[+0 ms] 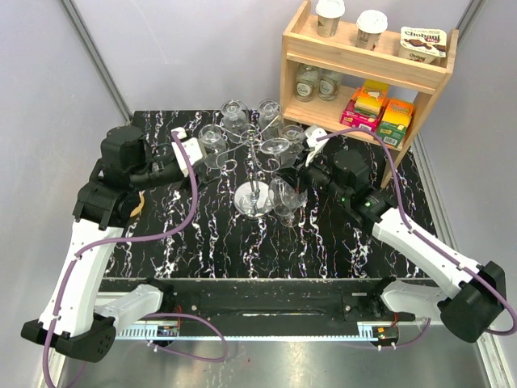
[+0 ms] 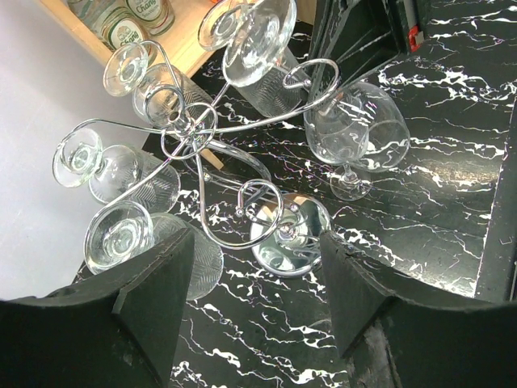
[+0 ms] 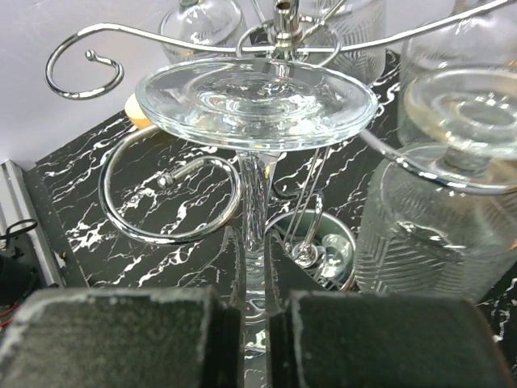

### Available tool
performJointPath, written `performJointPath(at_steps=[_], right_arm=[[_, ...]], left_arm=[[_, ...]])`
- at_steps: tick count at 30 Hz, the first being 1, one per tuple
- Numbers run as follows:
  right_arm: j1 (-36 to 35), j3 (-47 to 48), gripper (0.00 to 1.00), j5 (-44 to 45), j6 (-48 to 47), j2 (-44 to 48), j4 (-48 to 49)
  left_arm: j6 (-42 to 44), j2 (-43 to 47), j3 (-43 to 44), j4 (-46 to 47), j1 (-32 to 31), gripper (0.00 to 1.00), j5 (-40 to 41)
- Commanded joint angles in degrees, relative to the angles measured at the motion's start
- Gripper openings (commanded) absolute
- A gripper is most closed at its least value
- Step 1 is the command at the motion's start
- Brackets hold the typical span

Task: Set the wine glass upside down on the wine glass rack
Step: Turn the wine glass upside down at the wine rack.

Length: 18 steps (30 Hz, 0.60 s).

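- Black marbled counter [image 1: 242, 242]; wine glass rack [image 1: 254, 174] at centre.
- Right claw [image 3: 257, 323] clamps wine glass [image 3: 257, 93] by its stem, foot up, long axis vertical.
- Vacant curl [image 3: 171, 240] at 8 o'clock from the foot; left claw [image 2: 258, 267] wide, empty.

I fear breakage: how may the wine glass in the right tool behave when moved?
Probably fragile: the right tool grips the wine glass by its thin stem. Smooth glass may slip. Its wide foot could catch the curled arms of the wine glass rack.

Overhead and both close wrist views share the rack [image 1: 252, 204].
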<state>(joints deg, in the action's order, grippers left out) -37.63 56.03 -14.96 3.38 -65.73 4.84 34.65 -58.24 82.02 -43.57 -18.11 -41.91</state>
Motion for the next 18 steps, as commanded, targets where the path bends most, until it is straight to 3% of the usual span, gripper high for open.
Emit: performJointPath(at_steps=[1,18], right_arm=[[0.45,0.04,0.0,-3.58,3.3,0.52,9.04],[0.54,1.45,0.0,-9.56,5.32,-4.49,14.49]], left_arm=[[-0.38,0.06,0.07,2.53,0.35,0.68,-2.12],[-0.2,-0.03,-0.1,2.7,0.79,0.68,-2.74]])
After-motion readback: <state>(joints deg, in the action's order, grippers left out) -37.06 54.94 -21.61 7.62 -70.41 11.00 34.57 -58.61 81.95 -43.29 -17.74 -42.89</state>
